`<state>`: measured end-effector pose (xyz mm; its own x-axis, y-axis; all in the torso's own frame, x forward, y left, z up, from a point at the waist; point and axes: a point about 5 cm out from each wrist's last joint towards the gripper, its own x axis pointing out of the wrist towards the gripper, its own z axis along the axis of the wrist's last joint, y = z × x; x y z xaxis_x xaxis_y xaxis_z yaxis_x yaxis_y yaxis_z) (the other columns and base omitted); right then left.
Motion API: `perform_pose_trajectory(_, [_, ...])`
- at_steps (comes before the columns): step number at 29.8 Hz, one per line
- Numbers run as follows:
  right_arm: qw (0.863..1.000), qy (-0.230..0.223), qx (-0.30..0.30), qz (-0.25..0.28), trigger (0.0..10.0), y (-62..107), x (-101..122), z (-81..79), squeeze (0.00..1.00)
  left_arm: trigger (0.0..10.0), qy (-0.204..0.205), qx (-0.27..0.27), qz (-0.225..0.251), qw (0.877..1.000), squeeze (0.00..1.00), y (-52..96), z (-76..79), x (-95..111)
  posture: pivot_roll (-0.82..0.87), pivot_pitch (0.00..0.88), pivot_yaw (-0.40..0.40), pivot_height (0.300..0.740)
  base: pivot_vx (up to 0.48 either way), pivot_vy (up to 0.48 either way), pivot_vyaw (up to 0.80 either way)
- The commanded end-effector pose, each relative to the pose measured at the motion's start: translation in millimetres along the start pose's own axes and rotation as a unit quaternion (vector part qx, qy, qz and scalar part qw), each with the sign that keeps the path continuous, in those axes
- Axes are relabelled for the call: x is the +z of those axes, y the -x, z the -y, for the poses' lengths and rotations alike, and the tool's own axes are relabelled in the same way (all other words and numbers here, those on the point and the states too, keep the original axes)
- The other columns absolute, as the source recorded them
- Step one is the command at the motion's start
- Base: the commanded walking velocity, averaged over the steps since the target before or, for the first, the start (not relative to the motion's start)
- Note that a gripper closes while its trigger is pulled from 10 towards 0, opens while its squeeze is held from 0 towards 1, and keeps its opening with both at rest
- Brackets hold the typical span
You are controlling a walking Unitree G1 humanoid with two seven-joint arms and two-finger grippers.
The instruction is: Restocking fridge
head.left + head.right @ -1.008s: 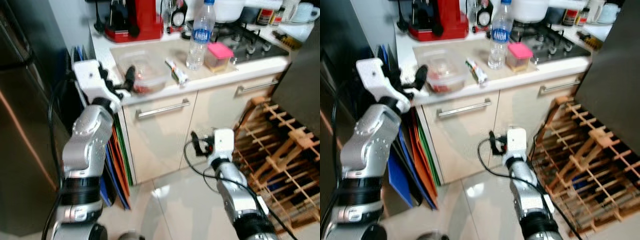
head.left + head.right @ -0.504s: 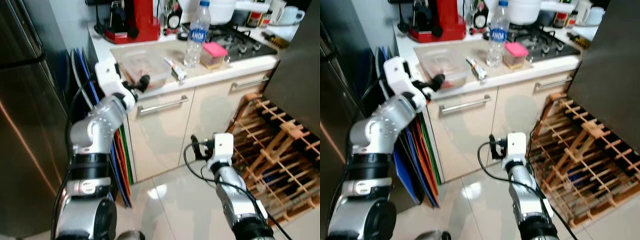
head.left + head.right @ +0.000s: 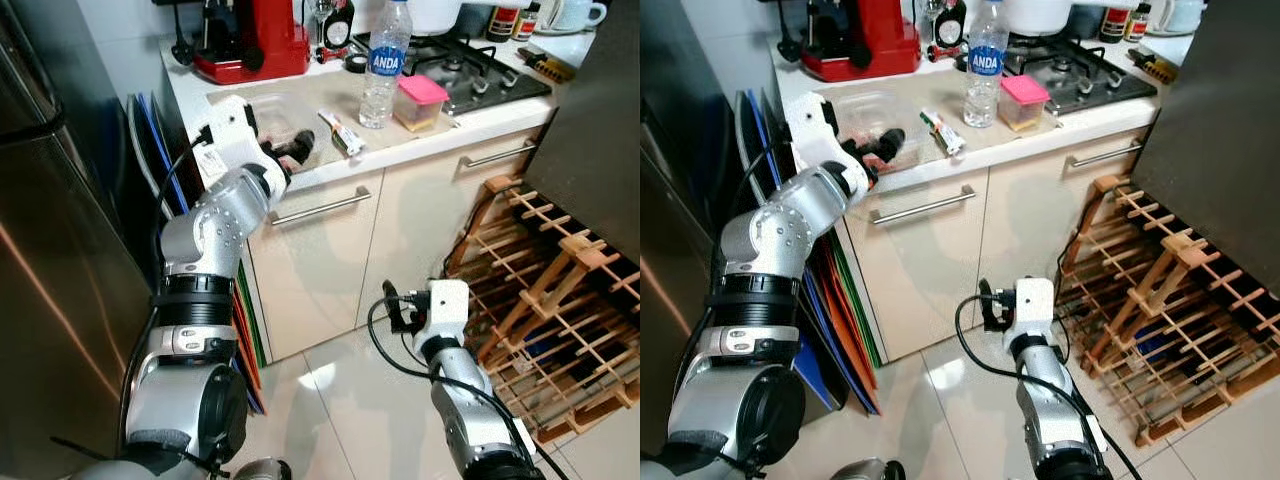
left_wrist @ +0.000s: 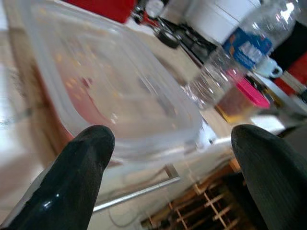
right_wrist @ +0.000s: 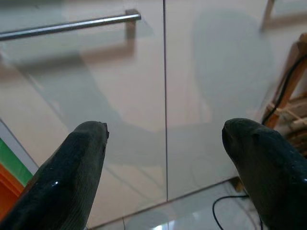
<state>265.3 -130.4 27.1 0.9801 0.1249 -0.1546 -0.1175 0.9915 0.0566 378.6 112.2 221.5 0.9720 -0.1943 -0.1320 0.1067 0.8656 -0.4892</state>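
Reaching for the clear food box (image 3: 283, 128), your left gripper (image 4: 168, 143) is wide open right at its near edge. The box sits by the red coffee machine (image 3: 258, 40) on the counter, so push both fingers around its rim, then squeeze gently. Your right gripper (image 5: 165, 143) hangs wide open down by the cupboard doors.

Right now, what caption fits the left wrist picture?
Open left gripper facing a clear lidded food container on the counter.

A clear plastic tub (image 4: 120, 96) with a lid sits flat on the counter's (image 3: 1040, 125) front edge, reddish food inside. Beside it lies a small wrapped packet (image 3: 941, 131). Farther along stand an upright water bottle (image 3: 983, 62) with a blue label and a small box (image 3: 1024, 102) with a pink lid.
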Motion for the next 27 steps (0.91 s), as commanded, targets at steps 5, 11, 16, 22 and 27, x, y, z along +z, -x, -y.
perform_pose_trajectory(5, [1.0, 0.005, -0.001, 0.004, 10.0, 4.6, 1.5, 1.7, 0.0, 10.0, -0.006, 0.026, 0.002, 1.0, 0.0, -3.4, -3.2, 2.3, -0.01, 0.018, 0.055, 0.74, 0.0, 0.0, 0.0])
perform_pose_trajectory(11, [1.0, 0.005, -0.007, 0.003, 10.0, 6.8, 1.3, 2.7, 0.0, 10.0, -0.04, 0.027, -0.014, 0.999, 0.0, -5.4, 0.9, -4.1, -0.01, 0.029, 0.06, 0.74, 0.0, 0.0, 0.0])
perform_pose_trajectory(16, [1.0, 0.002, -0.006, -0.001, 10.0, 7.9, -0.2, -0.9, 0.0, 10.0, -0.08, 0.016, -0.043, 0.996, 0.0, -7.4, 13.6, -18.3, -0.01, 0.038, 0.062, 0.74, 0.0, 0.0, 0.0])
perform_pose_trajectory(22, [1.0, 0.001, -0.007, -0.003, 10.0, 8.9, -0.3, 0.0, 0.0, 10.0, -0.051, 0.016, -0.059, 0.997, 0.0, -11.2, 18.6, -24.7, -0.02, 0.045, 0.061, 0.74, 0.0, 0.0, 0.0])
perform_pose_trajectory(27, [1.0, 0.002, -0.007, -0.005, 10.0, 9.2, 0.2, 0.1, 0.0, 0.0, -0.079, 0.018, -0.061, 0.995, 0.0, -14.2, 13.5, -26.4, -0.02, 0.046, 0.058, 0.74, 0.0, 0.0, 0.0])
